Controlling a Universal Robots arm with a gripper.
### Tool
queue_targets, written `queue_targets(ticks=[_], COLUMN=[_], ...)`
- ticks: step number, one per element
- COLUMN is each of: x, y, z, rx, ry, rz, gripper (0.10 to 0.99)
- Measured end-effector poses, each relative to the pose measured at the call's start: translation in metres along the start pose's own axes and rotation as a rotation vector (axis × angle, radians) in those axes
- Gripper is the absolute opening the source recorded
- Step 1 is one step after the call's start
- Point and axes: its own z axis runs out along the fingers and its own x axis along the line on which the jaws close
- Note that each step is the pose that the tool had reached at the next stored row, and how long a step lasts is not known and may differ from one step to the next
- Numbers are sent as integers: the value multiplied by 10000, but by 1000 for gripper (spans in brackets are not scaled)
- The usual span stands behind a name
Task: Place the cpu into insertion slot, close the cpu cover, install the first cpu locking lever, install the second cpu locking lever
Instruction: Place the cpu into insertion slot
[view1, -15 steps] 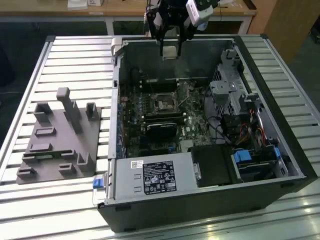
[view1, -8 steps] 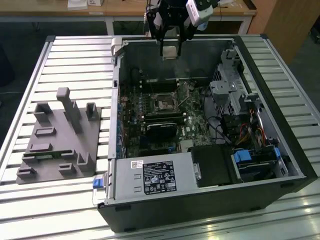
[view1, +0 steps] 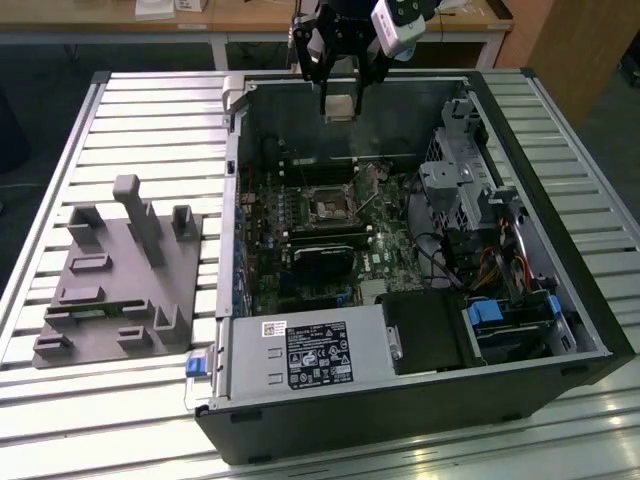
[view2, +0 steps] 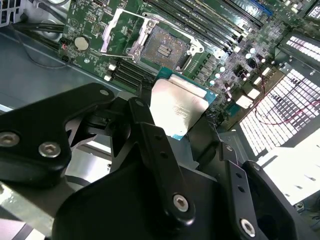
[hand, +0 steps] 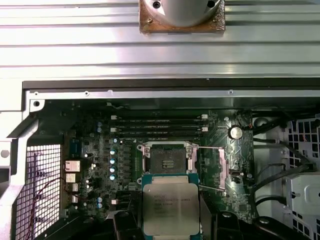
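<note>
silvery cpu (view2: 180, 107) clamped between the black gripper's (view1: 340, 108) fingers and held in the air above the open case (view1: 400, 410) — well apart from the slot (hand: 167, 160). slot bare — cover (view2: 111, 31) swung open beside it.

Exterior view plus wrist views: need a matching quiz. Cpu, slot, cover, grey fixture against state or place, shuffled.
1. cpu
2. slot
3. cover
4. grey fixture

A. swung open beside the slot
B. held in the claw
C. on the table, outside the case
D. bare, dark centre exposed

Pairs: 1-B, 2-D, 3-A, 4-C
</note>
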Motion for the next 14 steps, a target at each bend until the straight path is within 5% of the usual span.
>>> queue_targets(ticks=[14], x=[-5], y=[-23], z=[255], rx=[0], ry=[0], rz=[0], gripper=[541])
